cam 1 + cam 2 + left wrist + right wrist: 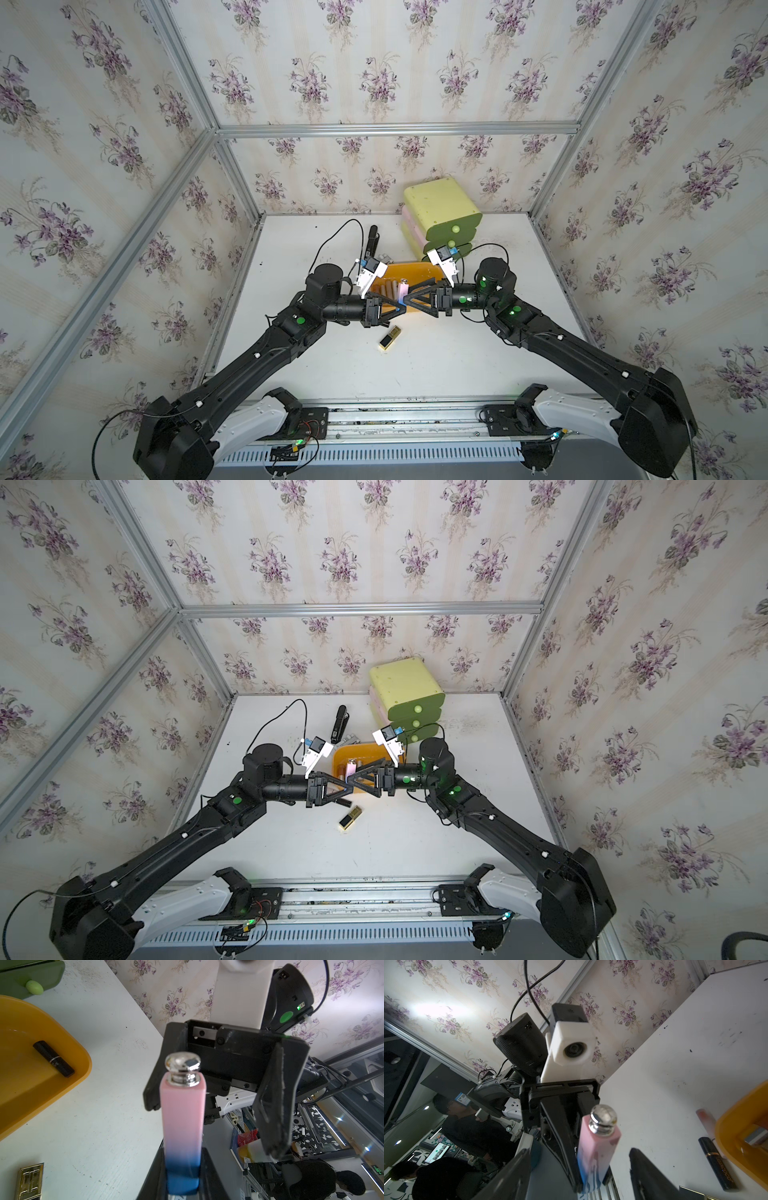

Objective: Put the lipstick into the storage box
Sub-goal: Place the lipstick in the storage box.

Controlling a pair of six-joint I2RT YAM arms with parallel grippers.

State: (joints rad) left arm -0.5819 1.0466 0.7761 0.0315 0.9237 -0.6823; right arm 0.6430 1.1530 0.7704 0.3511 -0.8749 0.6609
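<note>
Reaches in from the two near corners with the left arm point(249, 361) and the right arm point(573, 349), both slanting inward over the table point(332, 374). Bends at each wrist so as to point the grippers straight at each other, tip to tip. Meets over the near part of the storage box point(419, 268), just in front of the drawer unit point(440, 203).

Pinches the lipstick point(402, 291) in the left gripper point(399, 308), by the blue end only, clear of the table. Spreads the right gripper point(411, 296) wide around the same lipstick, one finger to each side, gripping nothing.

Hides that gap in both top views, black fingers crossing black fingers. Shows it plainly in the right wrist view: lipstick point(598, 1147) between the two fingers point(517, 1169), bare space on either side. Shows in the left wrist view, not in the right wrist one, a black tube point(54, 1058) lying flat inside the storage box point(83, 1057). Shows in the right wrist view, not in the left wrist one, another black tube with gold lettering point(716, 1165) on the table, just beside the box's outer wall. Shows in both top views a gold case point(390, 337) on the table, nearer the robot's base and apart from the box.

Lies, in both top views, with the long axis running near to far: blue end toward the robot's base, silver cap point(182, 1064) toward the back wall. Cannot tell how steeply tilted.
</note>
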